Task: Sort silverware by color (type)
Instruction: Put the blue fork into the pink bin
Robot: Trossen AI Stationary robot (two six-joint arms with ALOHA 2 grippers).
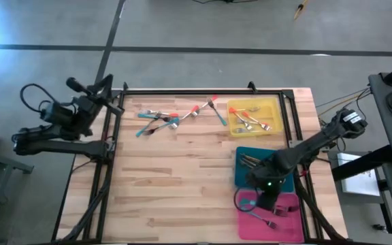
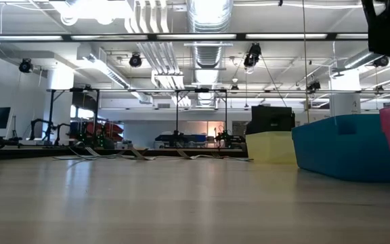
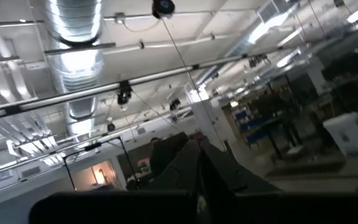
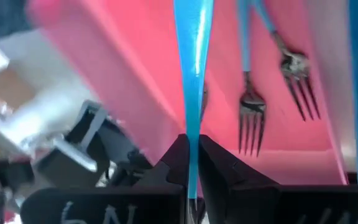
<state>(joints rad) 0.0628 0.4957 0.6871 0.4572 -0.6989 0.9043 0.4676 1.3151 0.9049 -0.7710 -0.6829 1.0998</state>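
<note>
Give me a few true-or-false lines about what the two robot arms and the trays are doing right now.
1. The right hand is shut on a blue-handled utensil. True.
2. That hand hangs over the yellow tray. False: it is over the pink tray.
3. Forks with blue handles already lie in the pink tray. True.
4. The left hand is picking from the loose silverware. False: it is shut on nothing, moving high up by the table's left edge.
5. The teal tray sits between the yellow and pink trays. True.
</note>
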